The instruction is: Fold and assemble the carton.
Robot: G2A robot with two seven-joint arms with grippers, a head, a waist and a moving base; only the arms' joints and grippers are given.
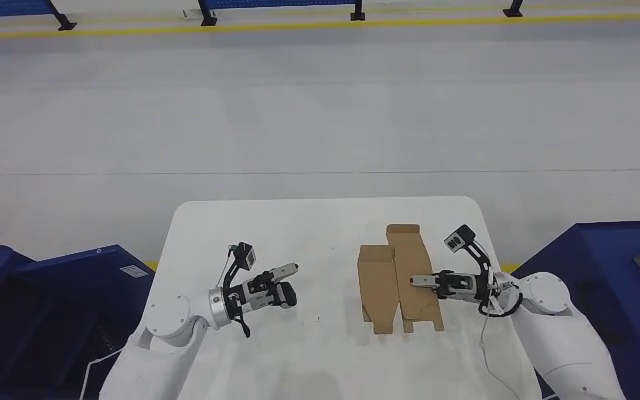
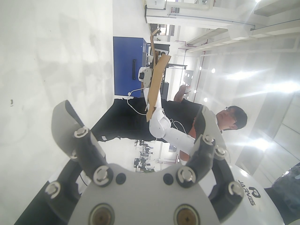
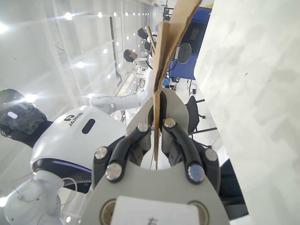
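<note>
We are pinching the flat carton (image 1: 398, 290) by one edge in our right gripper (image 1: 418, 281), left gripper (image 1: 289, 281) gaping empty, likely risking it slipping free.

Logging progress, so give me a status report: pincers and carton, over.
Left pincer open, empty. Right pincer shut on carton edge. Carton flat, not yet folded.

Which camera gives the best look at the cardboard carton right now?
The top view: the carton shows its whole flattened face, panels and flaps. The right wrist view has it edge-on, clamped in the right tool. The left wrist view has it farther off, also nearly edge-on.
</note>
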